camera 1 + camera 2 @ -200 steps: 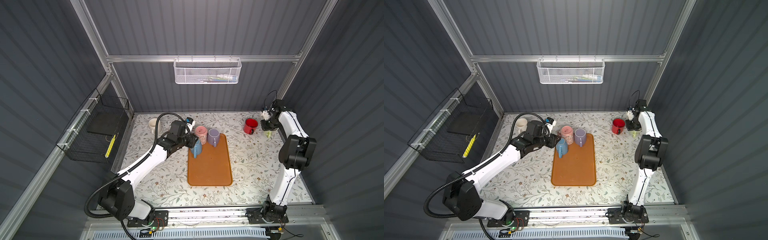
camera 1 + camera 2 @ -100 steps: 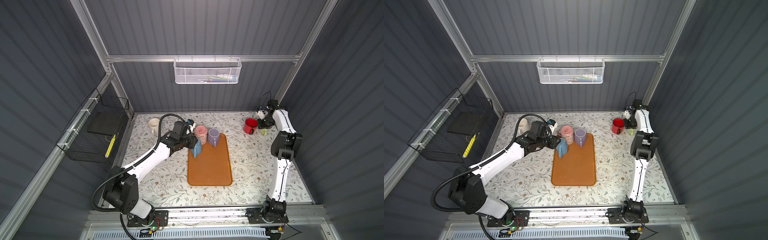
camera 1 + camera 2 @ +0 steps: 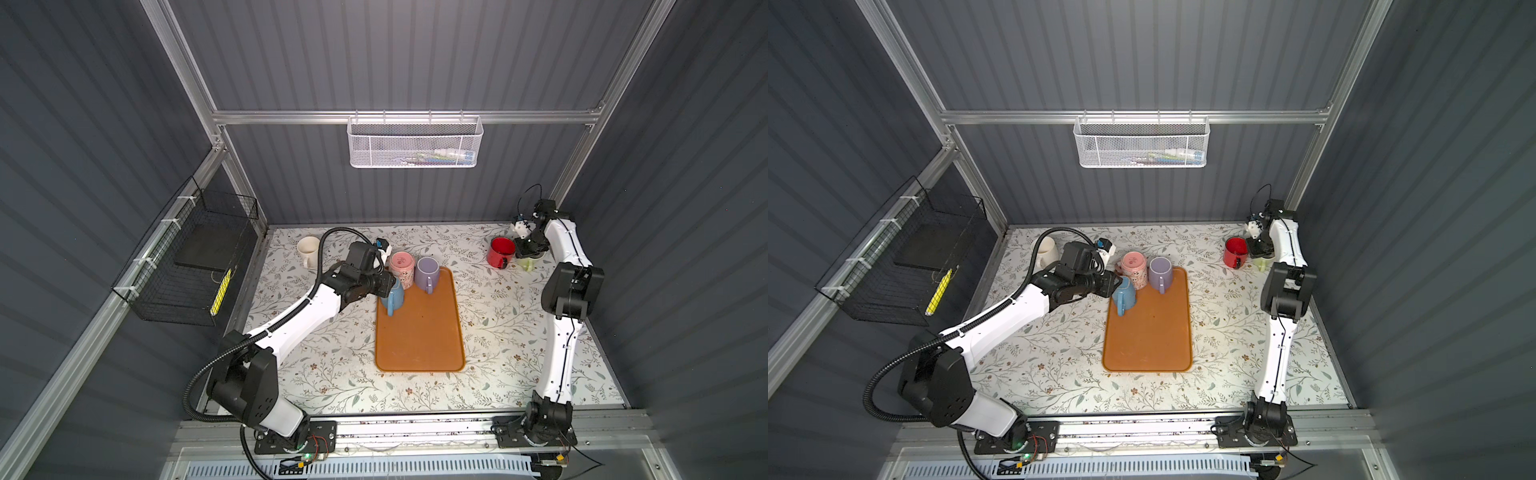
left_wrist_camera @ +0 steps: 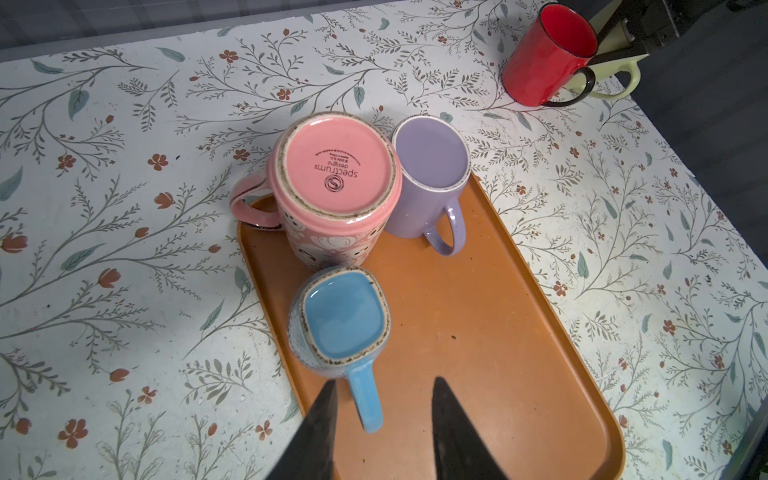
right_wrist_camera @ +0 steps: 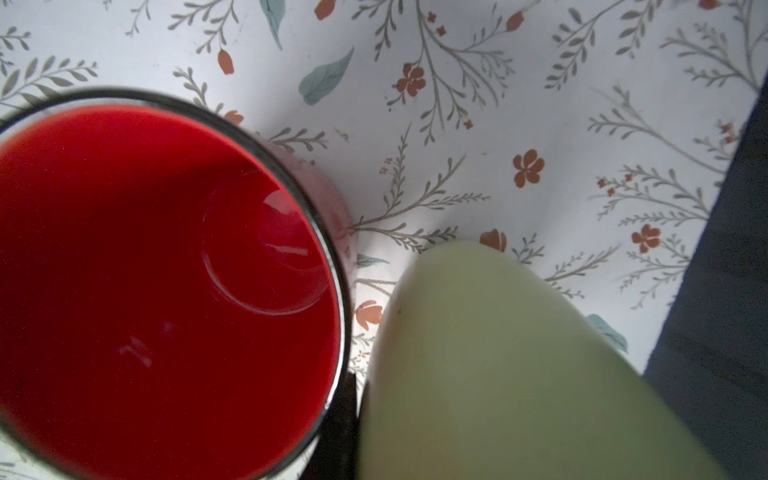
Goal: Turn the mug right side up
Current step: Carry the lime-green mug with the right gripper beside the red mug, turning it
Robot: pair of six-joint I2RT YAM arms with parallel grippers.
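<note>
A blue mug (image 4: 343, 318) stands upside down at the left edge of the orange tray (image 4: 490, 353), square base up. My left gripper (image 4: 384, 384) is open, its fingers above the blue mug, clear of the handle (image 4: 365, 399). Behind it a pink mug (image 4: 336, 166) is also upside down, touching an upright purple mug (image 4: 430, 153). My right gripper (image 5: 357, 415) is shut on a pale green mug (image 5: 490, 365) at the back right (image 3: 528, 262); I cannot tell which way up it is.
A red mug (image 3: 500, 251) stands upright right beside the green one. A cream mug (image 3: 307, 249) sits at the back left. A black wire basket (image 3: 195, 266) hangs on the left wall and a white mesh basket (image 3: 415, 143) on the back wall.
The right arm's elbow has swung inward while its gripper stays by the red mug. The left gripper remains above the blue mug.
</note>
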